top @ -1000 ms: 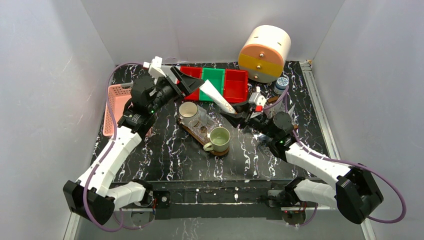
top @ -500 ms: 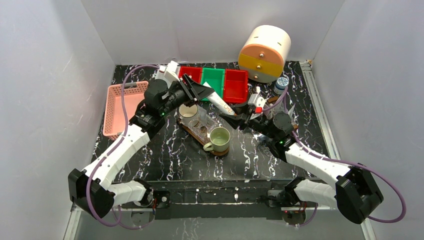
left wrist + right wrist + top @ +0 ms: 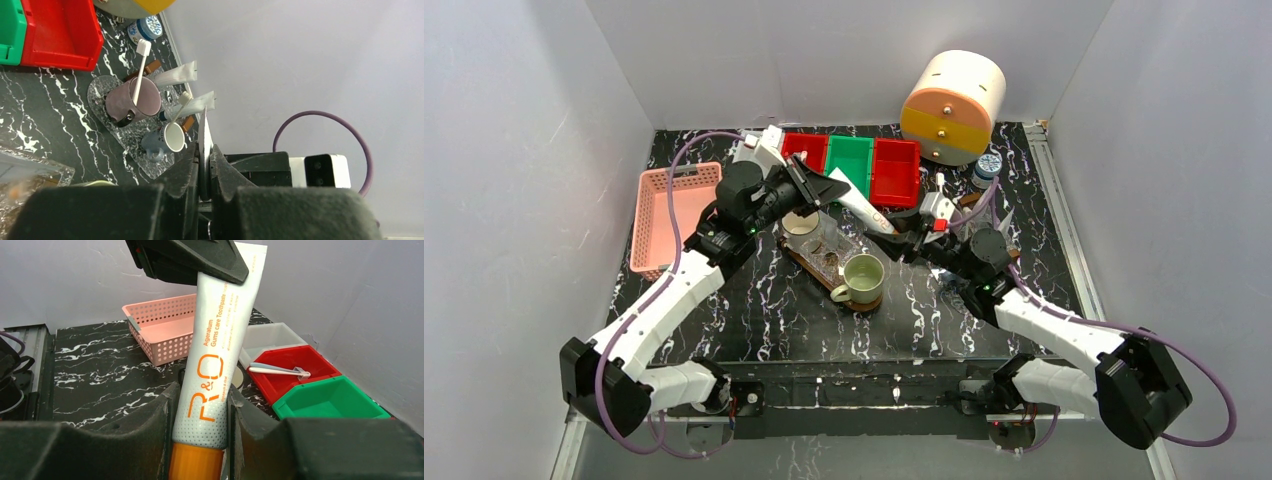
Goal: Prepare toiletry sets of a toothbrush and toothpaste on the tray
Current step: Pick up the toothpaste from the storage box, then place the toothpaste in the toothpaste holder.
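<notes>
A white toothpaste tube (image 3: 215, 355) with an orange cap (image 3: 195, 465) hangs in the air between both arms. My right gripper (image 3: 202, 405) is shut on it just above the cap. My left gripper (image 3: 204, 150) is shut on the tube's flat crimped end (image 3: 205, 127). From above, the tube (image 3: 864, 208) slants from the left gripper (image 3: 829, 188) down to the right gripper (image 3: 902, 240). In the left wrist view, a clear tray (image 3: 100, 90) bears a purple cup (image 3: 132, 102) and a blue cup (image 3: 165, 140). Each holds a toothbrush (image 3: 140, 65), with two tubes (image 3: 175, 77) behind.
A second clear tray (image 3: 816, 262) at the table's middle carries a pale cup (image 3: 802, 222) and a green cup (image 3: 862, 278). Red and green bins (image 3: 852, 165) stand at the back, one red bin holding a toothbrush (image 3: 280, 371). A pink basket (image 3: 669, 210) sits left, a round drawer unit (image 3: 952, 105) back right.
My left gripper swung right from the pink basket side to the tube's flat end and closed on it. The right gripper kept its hold on the tube and barely moved.
</notes>
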### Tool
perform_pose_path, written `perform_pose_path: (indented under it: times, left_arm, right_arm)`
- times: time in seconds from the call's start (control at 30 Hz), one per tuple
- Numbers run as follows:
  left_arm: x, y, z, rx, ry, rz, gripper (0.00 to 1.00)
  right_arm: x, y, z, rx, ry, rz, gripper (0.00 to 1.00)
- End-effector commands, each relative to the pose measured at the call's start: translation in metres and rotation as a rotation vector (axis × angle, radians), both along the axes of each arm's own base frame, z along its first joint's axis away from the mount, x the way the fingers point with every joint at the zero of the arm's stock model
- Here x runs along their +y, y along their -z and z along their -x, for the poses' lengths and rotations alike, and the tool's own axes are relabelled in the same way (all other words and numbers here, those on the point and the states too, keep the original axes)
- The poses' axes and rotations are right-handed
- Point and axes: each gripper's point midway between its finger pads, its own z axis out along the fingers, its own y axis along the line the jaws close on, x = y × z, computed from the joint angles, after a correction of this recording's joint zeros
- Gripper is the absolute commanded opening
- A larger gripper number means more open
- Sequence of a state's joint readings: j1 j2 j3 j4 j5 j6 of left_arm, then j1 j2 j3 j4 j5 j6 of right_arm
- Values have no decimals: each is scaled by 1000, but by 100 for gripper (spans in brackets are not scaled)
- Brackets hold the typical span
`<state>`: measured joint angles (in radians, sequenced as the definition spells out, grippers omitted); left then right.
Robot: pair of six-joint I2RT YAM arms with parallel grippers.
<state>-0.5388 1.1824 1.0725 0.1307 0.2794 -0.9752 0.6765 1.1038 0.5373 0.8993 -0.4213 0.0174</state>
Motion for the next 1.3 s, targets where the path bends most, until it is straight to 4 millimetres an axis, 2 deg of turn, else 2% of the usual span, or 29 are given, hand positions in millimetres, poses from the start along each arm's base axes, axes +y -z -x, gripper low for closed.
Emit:
perform_pose_path:
  times: [0.0, 0.07, 0.1, 0.2, 0.3, 0.43, 0.67, 0.87, 1.27]
  left_arm:
    - [16, -29, 4, -131, -47, -42, 0]
    - [19, -31, 3, -157, -62, -73, 0]
    - [21, -32, 2, -170, -70, -85, 0]
    - [20, -34, 3, -197, -74, -117, 0]
    - [18, -33, 5, -217, -74, -162, 0]
    - [17, -27, 8, -239, -87, -247, 0]
    - [11, -15, 14, -289, -106, -406, 0]
    - [4, -1, 20, -325, -116, -542, 0]
    - [-3, 10, 30, -402, -140, -742, 0]
  right_arm:
    - [-6, -14, 11, -51, -4, -23, 34]
    - [-10, -12, 12, -33, 10, -15, 43]
    - [-13, -10, 11, -21, 23, -12, 53]
    - [-21, -6, 11, 2, 64, -15, 71]
    - [-31, -3, 8, 35, 121, -18, 82]
    - [-44, 0, 2, 100, 202, -13, 91]
    - [-68, -2, -11, 204, 361, -13, 99]
    - [-90, -2, -18, 266, 484, -36, 99]
    - [-132, -9, -26, 285, 697, -90, 99]
